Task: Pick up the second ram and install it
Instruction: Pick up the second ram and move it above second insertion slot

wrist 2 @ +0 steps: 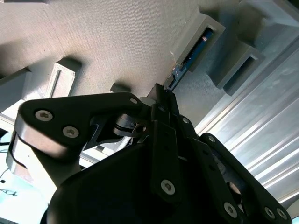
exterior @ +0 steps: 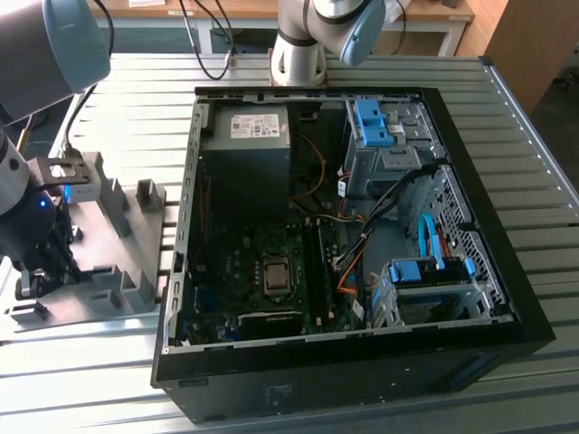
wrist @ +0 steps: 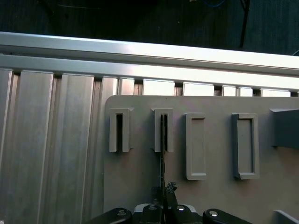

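Exterior view: the arm [exterior: 36, 54] reaches down over the grey tray [exterior: 99, 244], which lies on the slatted worktop [exterior: 136, 108] at the exterior view's left. The end effector [exterior: 43, 269] sits low on that tray. The open computer case [exterior: 344, 380] lies on its side to the exterior view's right. The long black motherboard sockets [exterior: 318, 262] are inside it, well apart from the end effector. Second wrist view: the end effector [wrist 2: 161, 95] has its linkages drawn in, and the fingers stand narrow. They appear closed on the thin edge of the second ram [wrist 2: 196, 46]. The far end of the board sits in a slotted post [wrist 2: 212, 30] of the tray [wrist 2: 117, 42], where a blue-green strip of board shows in the slot. First wrist view: the second ram [wrist: 162, 158] appears edge-on as a thin dark line. Its long axis runs straight from the end effector [wrist: 164, 198] across the tray [wrist: 131, 186] into the slotted post [wrist: 169, 135]. The fingers meet at this line, one on each flat face, which is consistent with a grip on the near part of the board. The board stands upright on its long edge, seated in the tray. A neighbouring post [wrist: 112, 133] stands just beside it, and the worktop [wrist: 46, 140] lies beyond the tray edge. Judgement: the stick is gripped but not yet lifted out.
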Robot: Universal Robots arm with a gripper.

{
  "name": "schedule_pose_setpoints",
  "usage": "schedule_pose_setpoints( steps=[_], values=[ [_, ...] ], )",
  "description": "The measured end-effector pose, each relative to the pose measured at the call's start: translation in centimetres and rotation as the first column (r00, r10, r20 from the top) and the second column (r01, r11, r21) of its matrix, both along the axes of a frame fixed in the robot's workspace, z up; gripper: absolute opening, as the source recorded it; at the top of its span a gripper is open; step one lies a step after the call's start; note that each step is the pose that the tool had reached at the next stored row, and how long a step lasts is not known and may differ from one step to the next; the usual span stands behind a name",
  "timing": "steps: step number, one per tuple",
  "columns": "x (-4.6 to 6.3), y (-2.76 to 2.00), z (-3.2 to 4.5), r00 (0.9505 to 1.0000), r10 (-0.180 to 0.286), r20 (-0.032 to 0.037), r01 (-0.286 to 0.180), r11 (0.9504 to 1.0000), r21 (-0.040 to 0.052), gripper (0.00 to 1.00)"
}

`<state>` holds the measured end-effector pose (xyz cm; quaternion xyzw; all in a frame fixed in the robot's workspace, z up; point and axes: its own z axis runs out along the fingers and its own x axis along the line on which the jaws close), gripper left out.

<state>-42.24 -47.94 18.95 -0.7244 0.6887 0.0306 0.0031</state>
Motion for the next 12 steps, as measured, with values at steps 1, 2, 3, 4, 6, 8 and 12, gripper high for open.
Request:
schedule_pose_setpoints(
  steps=[1, 2, 3, 4, 6, 8, 12],
  values=[
    [0.00, 0.00, 0.00, 1.0000, 0.000, 0.0000, 0.000, 1.0000, 0.0000, 0.14],
    [0.00, 0.00, -0.01, 1.0000, 0.000, 0.0000, 0.000, 1.0000, 0.0000, 0.14],
    [0.00, 0.00, -0.01, 1.0000, 0.000, -0.0001, 0.000, 1.0000, 0.0000, 0.14],
    [0.00, 0.00, -0.01, 1.0000, 0.000, 0.0000, 0.000, 1.0000, 0.0000, 0.14],
    [0.00, 0.00, -0.03, 1.0000, 0.000, 0.0000, 0.000, 1.0000, 0.0000, 0.14],
    [0.00, 0.00, -0.03, 1.0000, 0.000, 0.0000, 0.000, 1.0000, 0.0000, 0.14],
    [0.00, 0.00, -0.05, 1.0000, 0.000, 0.0000, 0.000, 1.0000, 0.0000, 0.14]
  ],
)
